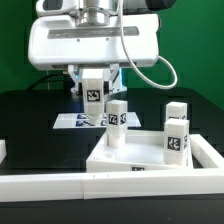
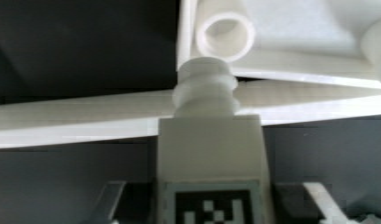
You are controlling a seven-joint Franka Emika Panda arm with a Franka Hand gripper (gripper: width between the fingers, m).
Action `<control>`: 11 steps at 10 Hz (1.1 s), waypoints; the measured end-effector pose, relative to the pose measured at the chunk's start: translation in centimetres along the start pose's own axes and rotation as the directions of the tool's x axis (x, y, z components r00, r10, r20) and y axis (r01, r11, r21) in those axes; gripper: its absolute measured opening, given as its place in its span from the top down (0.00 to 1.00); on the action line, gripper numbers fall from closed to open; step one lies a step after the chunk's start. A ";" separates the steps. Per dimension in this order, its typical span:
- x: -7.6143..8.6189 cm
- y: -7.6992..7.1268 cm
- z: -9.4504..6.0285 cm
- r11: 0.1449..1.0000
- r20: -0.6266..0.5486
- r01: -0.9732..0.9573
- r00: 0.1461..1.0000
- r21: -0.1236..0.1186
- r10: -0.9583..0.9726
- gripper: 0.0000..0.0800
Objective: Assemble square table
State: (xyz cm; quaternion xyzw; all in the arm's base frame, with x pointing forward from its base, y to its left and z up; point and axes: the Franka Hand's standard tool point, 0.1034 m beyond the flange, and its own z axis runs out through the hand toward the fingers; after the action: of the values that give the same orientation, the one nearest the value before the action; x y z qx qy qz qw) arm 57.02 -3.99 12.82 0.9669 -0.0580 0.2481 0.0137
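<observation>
White plastic throughout. Largest piece: the square tabletop point(image 1: 150, 158), flat in the lower right of the exterior view, tucked into the corner made by the long white L-shaped rails point(image 1: 45, 183), probably so it cannot slide while legs are screwed in. Black table surface point(image 1: 25, 120) underneath; green backdrop behind.

Marker board point(image 1: 72, 122) lies flat at centre frame behind the top, untouched.

Robot arm's white housing fills the upper half of the exterior view. The gripper point(image 1: 93, 97) hangs just above centre, clenched on a tagged leg point(image 1: 94, 96) held upright, tag facing the camera, fingers on either side of it.

Three legs already stand on the top: one point(image 1: 116, 122) near its back left corner, two point(image 1: 177, 132) on the right. Whether they are fully seated I cannot tell.

Wrist view: the held leg's threaded stud point(image 2: 206, 88) points toward a round corner hole point(image 2: 226, 33) in the top, not yet in it. The leg is carried stud-first so the tip can meet the hole; lining the two up looks like the step in hand.

Fourth leg is the one held.
</observation>
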 end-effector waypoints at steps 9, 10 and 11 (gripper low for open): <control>-0.3 -3.4 2.5 1.000 -0.084 0.014 0.996 0.001 -0.014 0.64; 0.1 -3.8 3.2 0.999 -0.099 0.042 0.994 0.004 -0.041 0.64; -0.5 -3.8 3.6 0.999 -0.066 0.043 0.997 0.014 -0.042 0.64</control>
State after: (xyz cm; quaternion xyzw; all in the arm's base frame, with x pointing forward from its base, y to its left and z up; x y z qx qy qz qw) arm 58.71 -0.36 9.44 0.9593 -0.0350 0.2798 0.0135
